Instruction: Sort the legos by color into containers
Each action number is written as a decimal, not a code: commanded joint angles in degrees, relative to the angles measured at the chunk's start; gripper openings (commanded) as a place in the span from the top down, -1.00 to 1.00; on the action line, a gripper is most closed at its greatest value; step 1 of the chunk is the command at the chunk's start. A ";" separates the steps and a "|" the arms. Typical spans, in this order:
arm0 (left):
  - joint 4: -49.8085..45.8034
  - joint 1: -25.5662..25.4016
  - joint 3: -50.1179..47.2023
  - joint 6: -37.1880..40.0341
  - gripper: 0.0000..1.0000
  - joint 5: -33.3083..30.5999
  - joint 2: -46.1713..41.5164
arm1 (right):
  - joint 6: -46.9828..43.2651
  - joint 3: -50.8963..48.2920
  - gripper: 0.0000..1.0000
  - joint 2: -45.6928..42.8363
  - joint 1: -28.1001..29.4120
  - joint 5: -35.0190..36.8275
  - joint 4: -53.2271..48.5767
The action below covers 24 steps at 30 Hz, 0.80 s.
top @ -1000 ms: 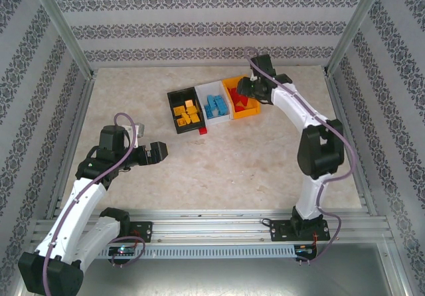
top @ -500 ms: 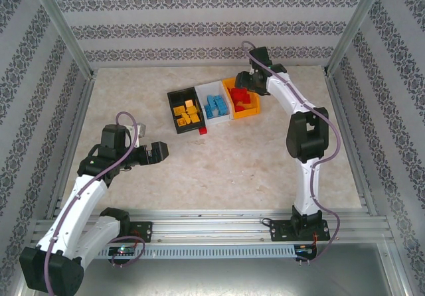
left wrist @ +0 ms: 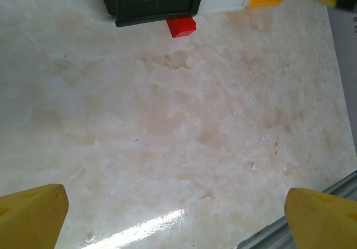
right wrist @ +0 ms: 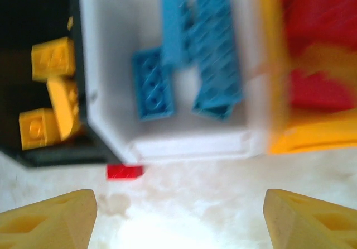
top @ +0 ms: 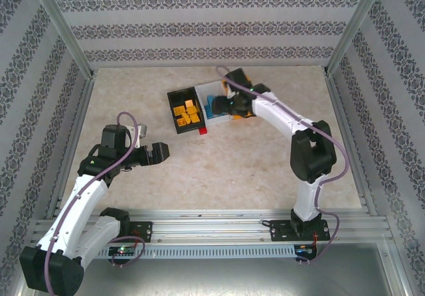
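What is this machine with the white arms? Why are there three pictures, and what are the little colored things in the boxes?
It is a robot: two white arms bolted to a table. One picture looks down from above. The other two come from a small camera on each wrist. The left gripper, with yellow tips, hangs open over the table and holds nothing. The right gripper is open too, just above the bins, and also holds nothing. The black bin has yellow bricks, the white bin has blue bricks, and the orange-yellow bin has red bricks. One red brick lies on the table beside the black bin, not yet sorted.
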 commanded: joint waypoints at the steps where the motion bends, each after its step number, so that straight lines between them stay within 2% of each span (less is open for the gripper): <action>1: 0.62 0.85 -0.57 0.74 -1.00 1.42 -0.02 | 0.14 -1.51 -0.59 2.22 4.39 2.20 0.49; 9: 0.53 0.87 -0.56 0.70 -1.00 1.53 -0.10 | 1.50 0.52 -0.60 8.86 8.65 3.95 0.69; 24: 0.65 0.86 -0.64 0.58 -1.00 1.51 -0.10 | -1.07 8.45 -0.54 16.06 8.09 6.01 -3.04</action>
